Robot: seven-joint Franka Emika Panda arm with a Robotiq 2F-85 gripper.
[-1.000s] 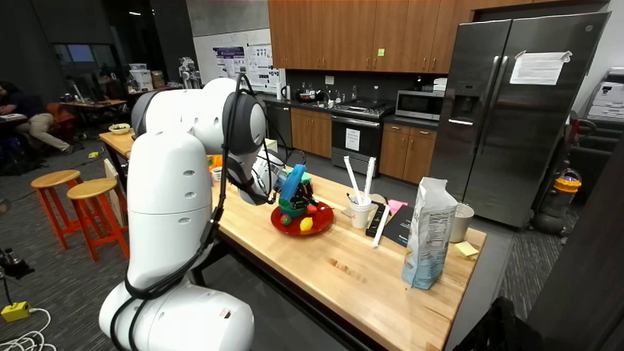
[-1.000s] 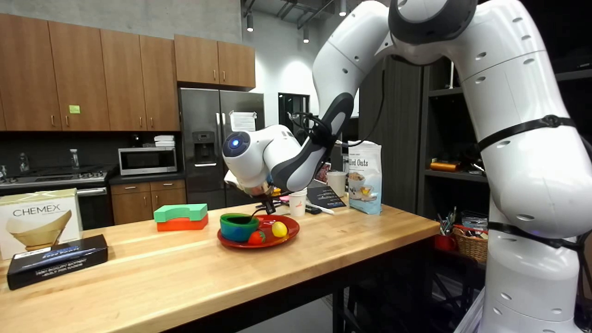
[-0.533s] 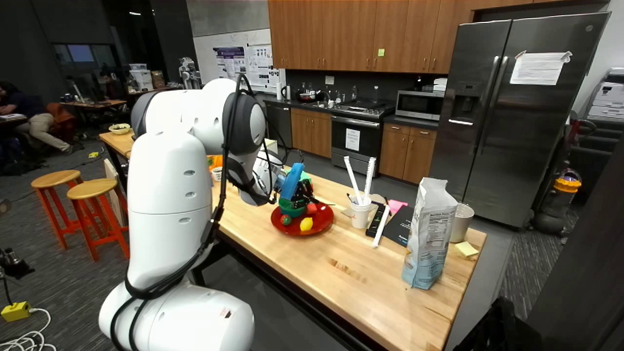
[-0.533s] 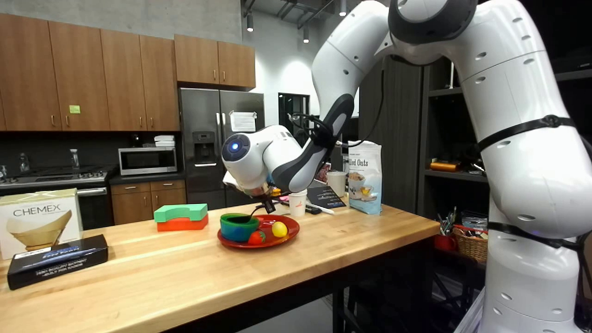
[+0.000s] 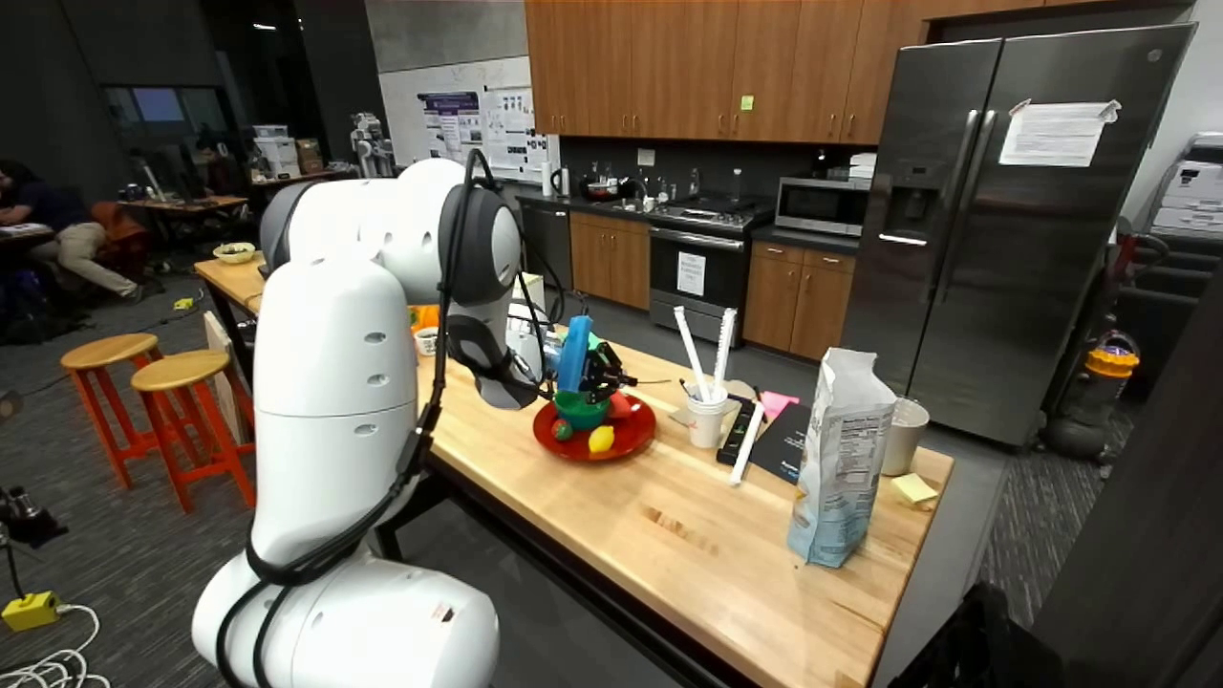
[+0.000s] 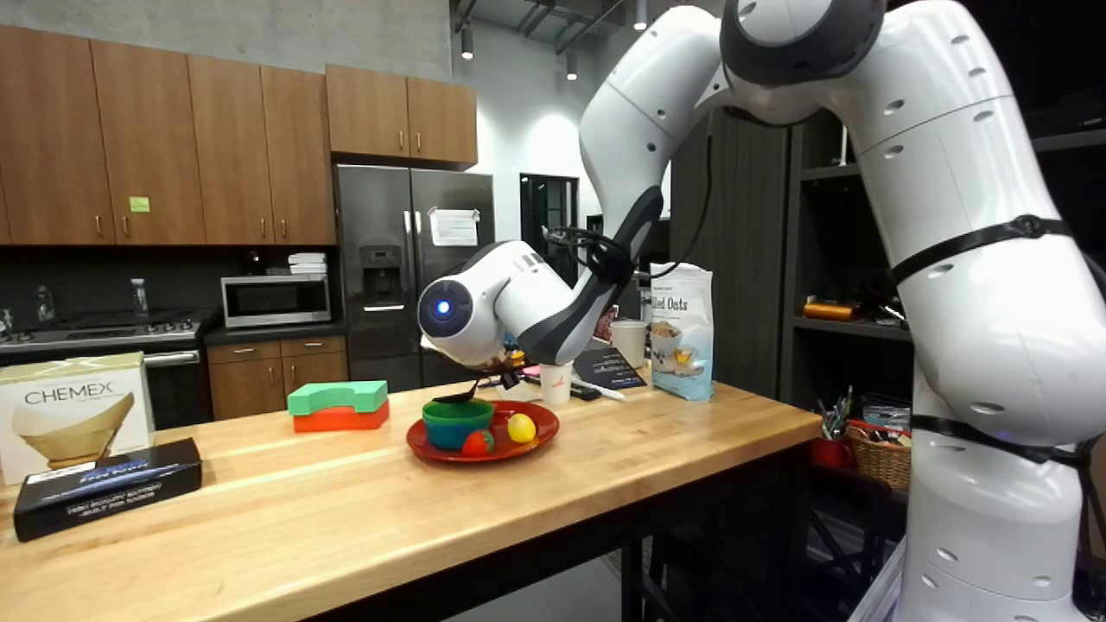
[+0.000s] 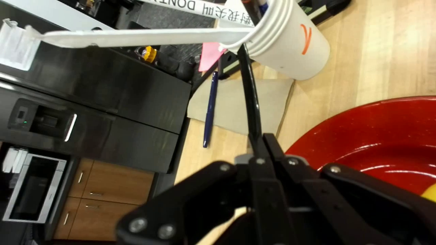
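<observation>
Glossy black long-handled spoon (image 7: 251, 95): hung with its dark head over the mouth of a round green-and-blue bowl (image 6: 456, 434) in an exterior view; I couldn't make out whether it touched the rim. In the wrist view its handle ran toward twelve o'clock.
Black two-fingered pincer (image 7: 267, 143): drawn narrow, the spoon's handle pinched between its tips.
Shiny round red plate (image 6: 547, 423): in an exterior view it carried the upright bowl toward nine o'clock, a red strawberry (image 6: 478, 442) with green leaves at six and a yellow lemon (image 6: 521, 428) at three.
Pale wooden tabletop (image 6: 389, 510): in an exterior view a stack of white paper cups (image 6: 556, 384) stood on it near the plate at two o'clock, a tall white-and-blue bag (image 6: 683, 345) lettered Oats well apart that way, and a notched green block (image 6: 339, 397) atop a flat red block (image 6: 340, 421) at nine.
</observation>
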